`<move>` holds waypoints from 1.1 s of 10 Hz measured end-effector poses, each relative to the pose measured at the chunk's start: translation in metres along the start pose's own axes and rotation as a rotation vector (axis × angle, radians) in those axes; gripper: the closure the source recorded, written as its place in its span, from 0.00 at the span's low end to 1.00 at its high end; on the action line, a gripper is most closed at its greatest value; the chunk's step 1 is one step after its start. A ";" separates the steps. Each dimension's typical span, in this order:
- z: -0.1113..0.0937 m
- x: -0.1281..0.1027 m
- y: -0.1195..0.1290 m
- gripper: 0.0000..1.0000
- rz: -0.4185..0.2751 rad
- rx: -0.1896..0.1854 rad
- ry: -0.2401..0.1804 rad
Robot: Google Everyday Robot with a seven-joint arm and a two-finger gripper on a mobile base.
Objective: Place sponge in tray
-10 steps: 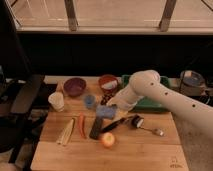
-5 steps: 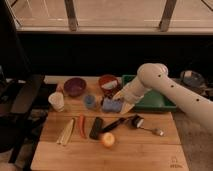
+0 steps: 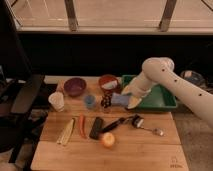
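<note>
Arm (image 3: 172,82): smooth white rounded casing, thick tubular segments, bulbous joint at the top bend, small dark dots spaced along the long segment. Pincer (image 3: 129,102): pale cream, at the arm's lower end, over the counter (image 3: 150,150) rear.

The tool (image 3: 128,101) holds the sponge (image 3: 118,99) just beside the tray (image 3: 167,106), near the red bowl (image 3: 107,81).

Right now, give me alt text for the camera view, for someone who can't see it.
A white robot arm's gripper holds a blue-grey sponge just left of a green tray, above a wooden table. A purple bowl, a red bowl and an apple sit on the table.
</note>
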 end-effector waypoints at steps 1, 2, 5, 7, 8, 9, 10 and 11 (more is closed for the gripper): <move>-0.006 0.021 -0.002 1.00 0.025 0.002 0.022; -0.014 0.045 -0.003 1.00 0.057 0.005 0.047; -0.033 0.122 -0.015 1.00 0.168 0.027 0.105; -0.039 0.142 -0.014 1.00 0.201 0.033 0.118; -0.038 0.141 -0.014 1.00 0.199 0.032 0.116; -0.037 0.140 -0.015 1.00 0.195 0.031 0.116; -0.036 0.141 -0.015 1.00 0.193 0.036 0.124; -0.033 0.142 -0.018 1.00 0.189 0.041 0.131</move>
